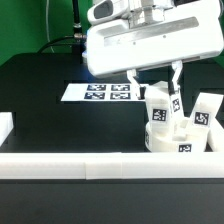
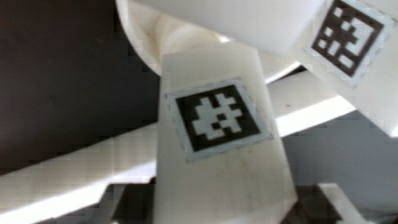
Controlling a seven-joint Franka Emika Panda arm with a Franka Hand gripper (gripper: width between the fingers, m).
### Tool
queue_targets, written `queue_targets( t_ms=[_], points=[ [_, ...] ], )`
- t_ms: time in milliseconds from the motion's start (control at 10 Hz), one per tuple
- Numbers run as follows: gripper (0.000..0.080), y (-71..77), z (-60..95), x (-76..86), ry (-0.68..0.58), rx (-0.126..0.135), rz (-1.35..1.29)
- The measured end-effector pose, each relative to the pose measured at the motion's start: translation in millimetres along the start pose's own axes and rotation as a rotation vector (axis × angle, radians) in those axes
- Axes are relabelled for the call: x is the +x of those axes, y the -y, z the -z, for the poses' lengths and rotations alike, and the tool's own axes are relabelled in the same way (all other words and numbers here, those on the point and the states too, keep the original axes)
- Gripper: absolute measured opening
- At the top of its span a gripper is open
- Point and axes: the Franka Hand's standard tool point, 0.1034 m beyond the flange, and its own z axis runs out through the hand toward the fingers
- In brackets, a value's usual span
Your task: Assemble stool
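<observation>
White plastic parts of the stool sit near the front of the black table (image 1: 40,110) in the exterior view, toward that view's right. The round seat (image 1: 170,140) lies flat, right behind the long white rail (image 1: 100,163). 1 leg (image 1: 162,110) stands up on the seat, and the gripper (image 1: 156,90) hangs right over it with a finger on each side. The fingers look closed on this leg, so the arm seems to be holding it, maybe pushing or turning it into its hole. A second leg (image 1: 202,112) stands on the seat too, toward the exterior view's right. I cannot tell if it is fully in. So about 2 legs look placed, and more may be left to do, but no loose legs show here. The marker board (image 1: 105,93) lies flat behind the stool, well apart from it. The rail is just beside the seat and could get in the way of a low move. The 2 legs stand close, so the fingers could bump the second one.

In the wrist view, the held leg (image 2: 217,120) fills the middle, with its black and white tag facing us. The dark fingertips (image 2: 128,200) show at each side of it, touching it. The other leg (image 2: 342,35) shows close by. The seat is under them, pale and blurry
</observation>
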Motion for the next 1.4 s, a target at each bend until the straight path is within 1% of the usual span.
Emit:
queue_targets(
  t_ms=[300, 500, 600, 700, 800, 900, 1000, 1200, 1300, 1400],
  points=[
    [0.0324, 0.5, -1.4, 3.1, -0.052, -0.006, 0.001],
    [0.0324, 0.3, -1.5, 3.2, -0.051, -0.007, 0.001],
    [0.0396, 0.8, -1.3, 3.0, -0.045, -0.005, 0.001],
    [0.0570, 2.8, 1.8, 4.9, -0.034, 0.000, 0.002],
    [0.0570, 4.6, 6.1, 8.9, -0.035, 0.003, 0.004],
    [0.0634, 4.8, 9.6, 12.8, -0.039, 0.005, 0.004],
    [0.0645, 5.2, 15.8, 17.4, -0.024, 0.010, 0.003],
    [0.0649, 6.9, 32.0, 30.6, 0.018, 0.026, 0.002],
    [0.0649, 8.5, 37.7, 41.2, 0.040, 0.036, -0.003],
    [0.0649, 10.9, 38.0, 48.8, 0.042, 0.044, -0.006]
  ],
)
